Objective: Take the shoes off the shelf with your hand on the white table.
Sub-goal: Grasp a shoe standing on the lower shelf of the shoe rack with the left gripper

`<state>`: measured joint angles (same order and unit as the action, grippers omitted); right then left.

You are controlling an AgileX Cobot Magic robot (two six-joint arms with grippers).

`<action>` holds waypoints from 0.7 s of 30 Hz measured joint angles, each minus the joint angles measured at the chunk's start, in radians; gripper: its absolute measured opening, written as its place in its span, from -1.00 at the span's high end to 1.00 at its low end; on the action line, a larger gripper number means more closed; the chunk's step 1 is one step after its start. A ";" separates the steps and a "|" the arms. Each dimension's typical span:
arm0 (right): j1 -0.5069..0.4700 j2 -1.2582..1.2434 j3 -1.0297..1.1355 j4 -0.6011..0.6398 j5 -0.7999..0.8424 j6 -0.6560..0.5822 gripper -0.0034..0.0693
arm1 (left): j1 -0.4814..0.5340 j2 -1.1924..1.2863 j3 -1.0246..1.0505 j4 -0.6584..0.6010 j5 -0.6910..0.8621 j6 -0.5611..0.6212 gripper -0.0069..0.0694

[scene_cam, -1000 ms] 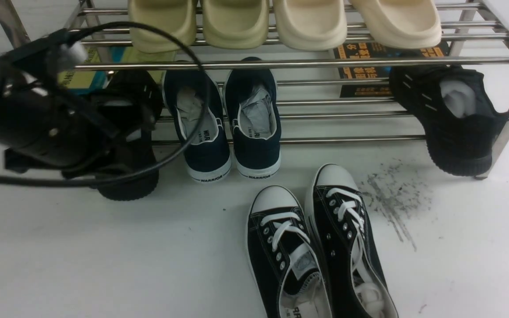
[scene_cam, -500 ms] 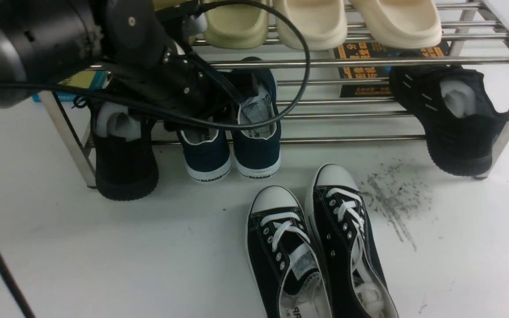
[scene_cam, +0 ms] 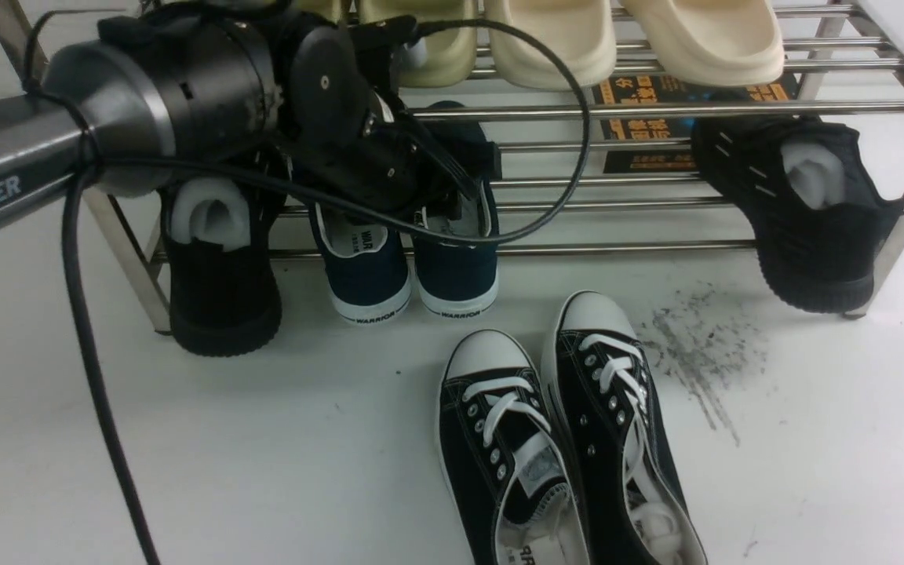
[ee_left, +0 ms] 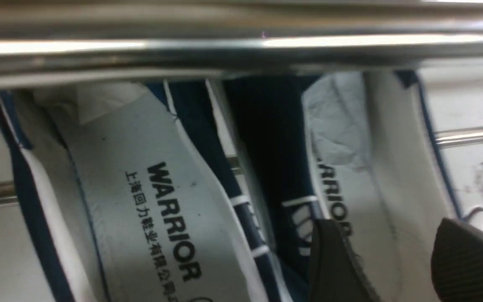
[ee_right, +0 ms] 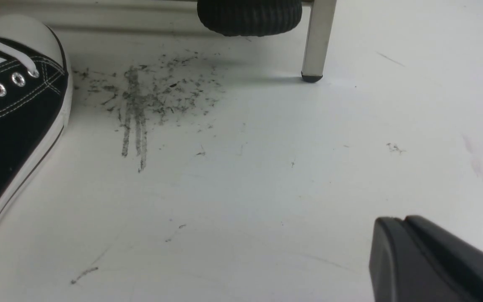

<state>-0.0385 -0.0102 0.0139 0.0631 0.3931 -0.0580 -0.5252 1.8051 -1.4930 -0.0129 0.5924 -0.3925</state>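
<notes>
White table (scene_cam: 264,439), grey-scuffed, carries the steel shelf (scene_cam: 617,110). I note the navy WARRIOR slip-ons (scene_cam: 452,271) on its lower tier, heels toward me. Left gripper (ee_left: 392,260) hangs over the right-hand shoe's opening, jaws parted. Right gripper (ee_right: 405,235): jaws pressed together, empty.

This looks like a robot test room, not a home. A shiny steel shoe rack (scene_cam: 774,107) stands up on a big white worktop (scene_cam: 264,439), not on a floor. A black robot arm (scene_cam: 162,94) with "PiPER" written on it is by the rack, and a black cable (scene_cam: 99,392) hangs from it. The blue shoes (scene_cam: 366,271) have paper stuffed inside, like new ones. A grey scuff (scene_cam: 695,353) marks the worktop. Behind the rack there may be printed boxes (scene_cam: 656,88), but they are hard to see.
</notes>
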 joint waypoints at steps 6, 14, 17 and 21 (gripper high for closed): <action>0.000 0.000 0.000 0.000 0.000 0.000 0.80 | 0.000 0.027 0.000 0.022 -0.002 0.000 -0.11; 0.000 0.000 0.000 0.000 0.000 0.000 0.80 | 0.000 0.071 -0.004 0.041 -0.040 0.000 -0.11; 0.000 0.000 0.000 0.000 0.000 0.000 0.80 | 0.000 0.080 -0.004 0.041 -0.055 0.000 -0.10; 0.000 0.000 0.000 0.000 0.000 0.000 0.80 | 0.000 0.080 -0.004 0.044 -0.061 0.000 0.04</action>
<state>-0.0385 -0.0102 0.0139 0.0631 0.3931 -0.0580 -0.5252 1.8855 -1.4974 0.0310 0.5313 -0.3925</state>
